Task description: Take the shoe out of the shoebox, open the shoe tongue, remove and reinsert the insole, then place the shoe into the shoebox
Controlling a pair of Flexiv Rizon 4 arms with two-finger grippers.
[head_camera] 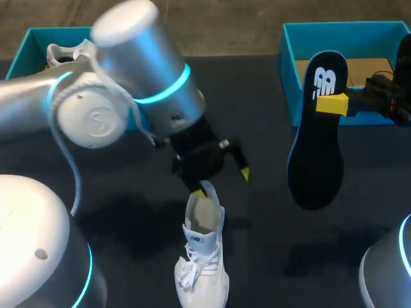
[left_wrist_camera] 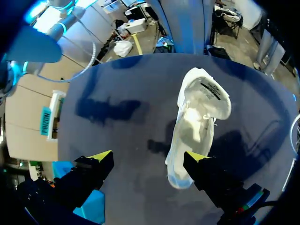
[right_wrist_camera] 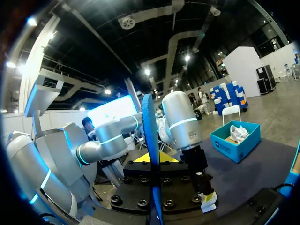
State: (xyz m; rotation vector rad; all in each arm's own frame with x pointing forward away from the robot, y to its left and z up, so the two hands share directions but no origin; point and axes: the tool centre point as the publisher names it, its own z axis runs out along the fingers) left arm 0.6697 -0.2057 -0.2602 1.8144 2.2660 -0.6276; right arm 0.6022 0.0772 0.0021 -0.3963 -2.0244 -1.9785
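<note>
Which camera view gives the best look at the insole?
The head view: the insole shows its broad face there, held by the right gripper. The right wrist view shows it only edge-on; the left wrist view misses it.

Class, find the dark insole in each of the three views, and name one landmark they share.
Head view: the insole hangs from the right gripper, by the right shoebox.
Left wrist view: insole at the upper left, blue underside showing.
Right wrist view: insole edge-on in that gripper.
Shared landmark: the white shoe on the table.
</note>
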